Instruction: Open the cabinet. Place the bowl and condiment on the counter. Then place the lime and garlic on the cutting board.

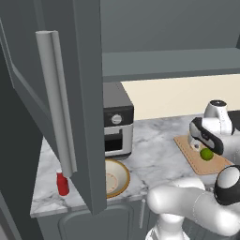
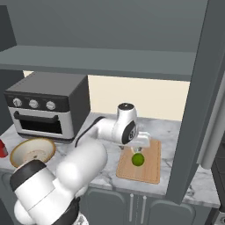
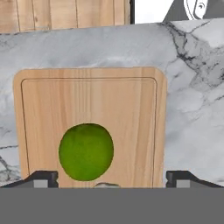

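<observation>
Leftward, the bowl [image 1: 114, 177] and condiment [image 1: 62, 183] sat on the counter [image 1: 154, 150]. Rightward, the lime [image 2: 138, 159] lay on the cutting board [image 2: 147, 169]. Up close, the gripper [image 3: 111, 179] hung spread above the lime, holding nothing.

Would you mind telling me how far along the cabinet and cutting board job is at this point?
Done: the cabinet stands open, and the bowl and condiment sit on the counter. In hand: the lime lies on the cutting board, with the claw open just above it, fingers apart at either side. Left: the garlic, not yet on the board.
</observation>
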Available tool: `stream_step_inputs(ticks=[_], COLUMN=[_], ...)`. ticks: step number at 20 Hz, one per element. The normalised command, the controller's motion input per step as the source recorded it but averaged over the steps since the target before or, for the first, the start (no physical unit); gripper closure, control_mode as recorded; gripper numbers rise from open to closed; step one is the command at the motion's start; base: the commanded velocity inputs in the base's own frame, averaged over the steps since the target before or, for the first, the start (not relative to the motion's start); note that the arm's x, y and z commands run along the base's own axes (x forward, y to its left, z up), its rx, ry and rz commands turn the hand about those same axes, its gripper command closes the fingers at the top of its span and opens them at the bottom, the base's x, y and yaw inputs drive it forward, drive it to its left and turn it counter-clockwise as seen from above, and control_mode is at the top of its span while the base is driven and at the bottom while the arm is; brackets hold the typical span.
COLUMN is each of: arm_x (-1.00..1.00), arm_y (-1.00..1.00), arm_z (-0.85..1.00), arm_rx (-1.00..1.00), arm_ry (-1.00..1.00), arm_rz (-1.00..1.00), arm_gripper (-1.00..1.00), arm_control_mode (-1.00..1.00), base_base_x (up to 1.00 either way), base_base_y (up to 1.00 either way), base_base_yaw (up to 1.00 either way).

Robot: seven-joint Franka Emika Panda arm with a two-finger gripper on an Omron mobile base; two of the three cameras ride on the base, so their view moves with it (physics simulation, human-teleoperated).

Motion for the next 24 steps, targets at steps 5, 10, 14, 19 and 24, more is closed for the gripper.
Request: stream_step_inputs(ticks=[5, 10, 14, 19, 24], arm_x=[-0.12, 0.0, -0.02, 0.0, 0.0], arm_y=[1.0, 1.0, 1.0, 0.69, 0.0], arm_z=[0.39, 0.43, 0.13, -0.01, 0.0], arm_rx=[-0.04, -0.14, -0.13, -0.02, 0.0], arm_ry=[-0.01, -0.04, -0.06, 0.0, 0.0], arm_rz=[-0.04, -0.03, -0.02, 0.0, 0.0], arm_gripper=[-1.0, -1.0, -1.0, -1.0, -1.0], arm_control_mode=[-1.0, -1.0, -1.0, -1.0, -1.0], base_base_x=[0.0, 0.0, 0.0, 0.0, 0.0], base_base_y=[0.0, 0.0, 0.0, 0.0, 0.0], base_base_yaw=[0.0, 0.0, 0.0, 0.0, 0.0])
